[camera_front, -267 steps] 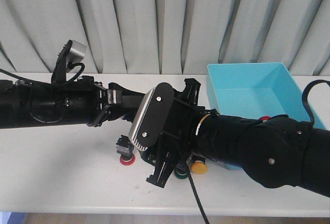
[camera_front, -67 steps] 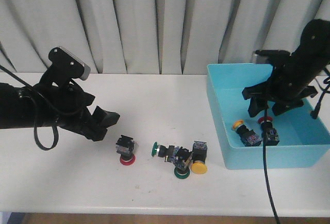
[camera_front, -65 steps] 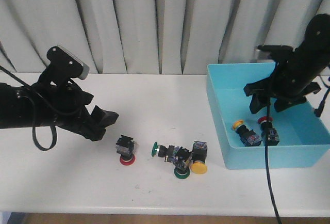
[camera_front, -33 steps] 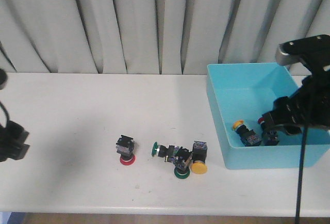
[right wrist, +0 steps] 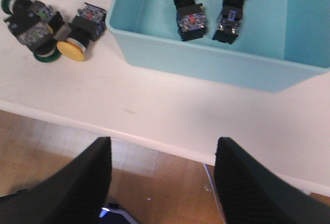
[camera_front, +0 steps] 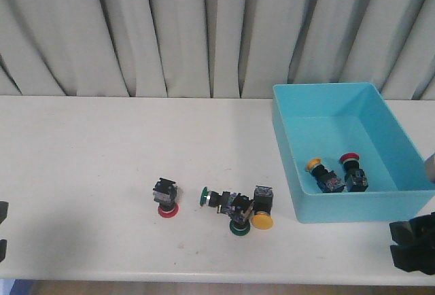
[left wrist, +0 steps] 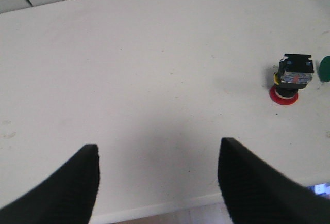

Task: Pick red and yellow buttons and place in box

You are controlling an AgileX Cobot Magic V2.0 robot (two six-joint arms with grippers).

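A red button [camera_front: 165, 196] stands cap-down on the white table, also in the left wrist view [left wrist: 291, 77]. A yellow button [camera_front: 262, 220] lies by the box's front left corner, also in the right wrist view [right wrist: 72, 50]. The turquoise box [camera_front: 353, 206] at the right holds one yellow-capped button [camera_front: 316, 167] and one red-capped button [camera_front: 351, 162]; both show in the right wrist view [right wrist: 186, 12] [right wrist: 231, 10]. My left gripper [left wrist: 157, 144] is open and empty over the table's front edge, far from the red button. My right gripper [right wrist: 162, 141] is open and empty, below the box past the table's front edge [camera_front: 413, 247].
Two green-capped switches [camera_front: 204, 196] [camera_front: 238, 227] lie tangled with the yellow button between the red button and the box; they show in the right wrist view [right wrist: 28, 20]. Grey curtains hang behind the table. Wooden floor shows under the right gripper.
Both arms have drawn back toward the table's front edge. The right gripper has left the box, and the left arm has dropped out to the lower left. The buttons have not moved.
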